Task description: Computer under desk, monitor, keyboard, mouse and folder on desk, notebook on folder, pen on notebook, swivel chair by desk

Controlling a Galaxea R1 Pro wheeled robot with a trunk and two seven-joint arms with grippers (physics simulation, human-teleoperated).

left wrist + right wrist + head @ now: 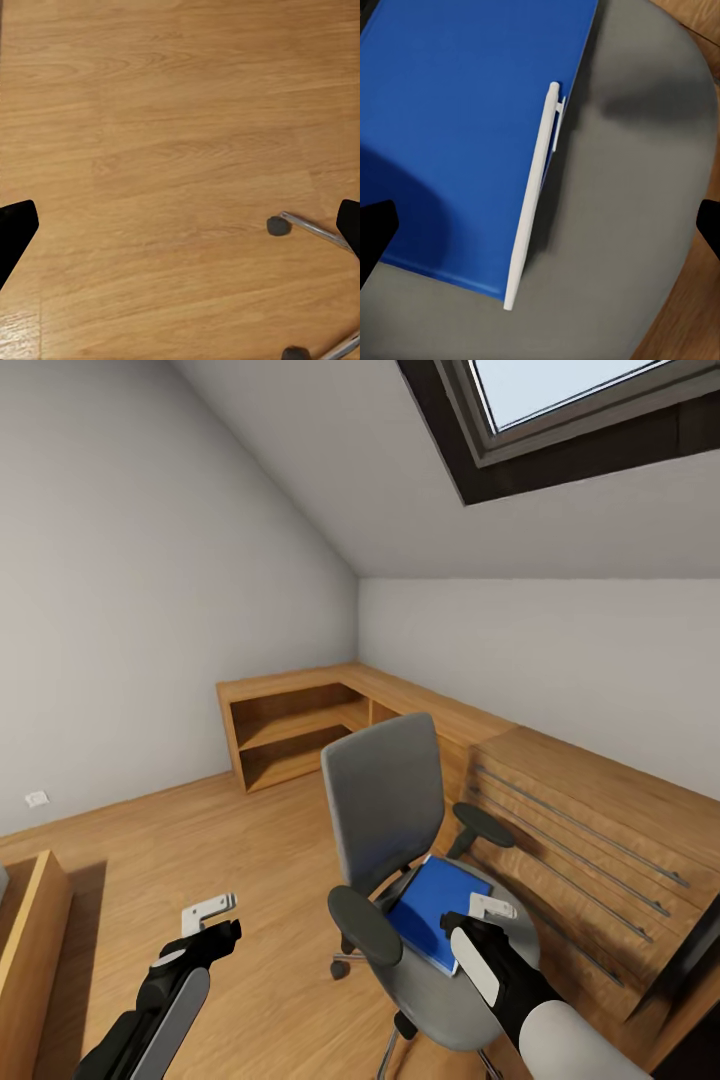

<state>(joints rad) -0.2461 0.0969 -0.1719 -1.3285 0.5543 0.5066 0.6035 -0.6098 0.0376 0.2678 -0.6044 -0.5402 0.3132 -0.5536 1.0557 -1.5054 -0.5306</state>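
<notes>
Head view: my right claw (pixel 478 916) hovers over blue folder (pixel 432 907) on grey swivel chair (pixel 385 800) seat, lower centre; my left claw (pixel 212 920) farther off, over wood floor (pixel 250 840).

Right wrist view: fingers spread, empty; slim white pen (pixel 534 191) along folder's glossy edge, probably resting on it.

Left wrist view: fingers apart, matte plank floor, metal chair leg.

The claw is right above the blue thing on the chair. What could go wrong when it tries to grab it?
1. A white pen lies along the edge of the blue folder. Lifting the folder could roll the pen off onto the floor.
2. The swivel chair stands on casters, so a push from the right claw might make it turn or roll away.
3. The folder lies flat on the seat, so the open claw may slide over it without gripping.
</notes>
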